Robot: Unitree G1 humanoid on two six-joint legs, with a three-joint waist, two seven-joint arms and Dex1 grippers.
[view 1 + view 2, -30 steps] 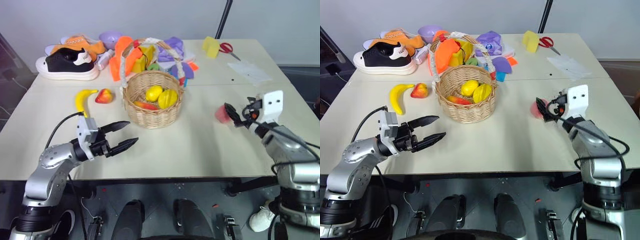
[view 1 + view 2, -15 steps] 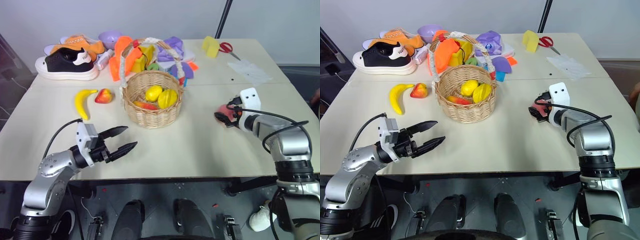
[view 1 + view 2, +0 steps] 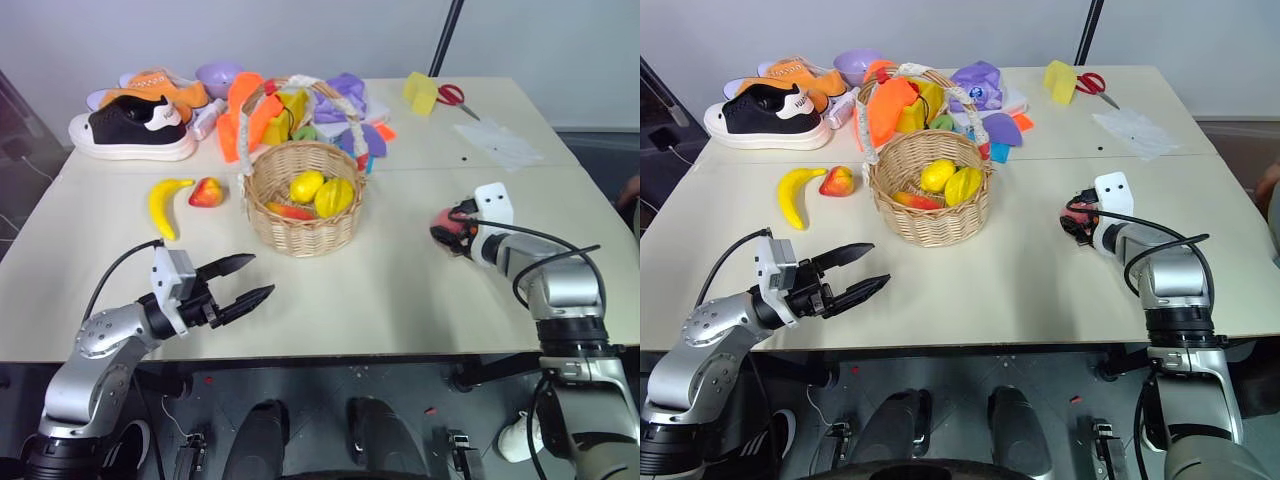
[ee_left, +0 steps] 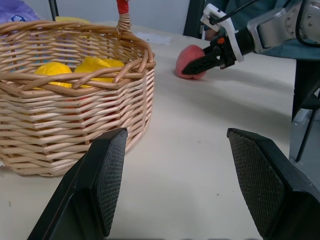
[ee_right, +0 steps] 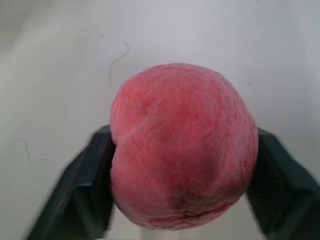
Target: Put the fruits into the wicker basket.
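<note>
The wicker basket (image 3: 305, 228) stands mid-table and holds a lemon (image 3: 307, 185), another yellow fruit (image 3: 336, 196) and a red-and-yellow piece (image 3: 289, 211). Left of it on the table lie a banana (image 3: 164, 203) and a red-and-yellow mango-like fruit (image 3: 208, 191). On the table at the right rests a pink-red peach (image 5: 182, 145). My right gripper (image 3: 451, 228) is shut on it, a finger pressed to each side. My left gripper (image 3: 262, 276) hovers open and empty near the front edge, pointing toward the basket.
Behind the basket lie orange and purple cloth items (image 3: 247, 108), a black-and-white shoe (image 3: 135, 128), an orange shoe (image 3: 160, 88) and a purple bowl (image 3: 220, 75). At the back right are a yellow block (image 3: 422, 93), red scissors (image 3: 452, 95) and a clear bag (image 3: 498, 142).
My right gripper came down to the table, reached around the peach and closed on it. The left arm has stayed in place.
</note>
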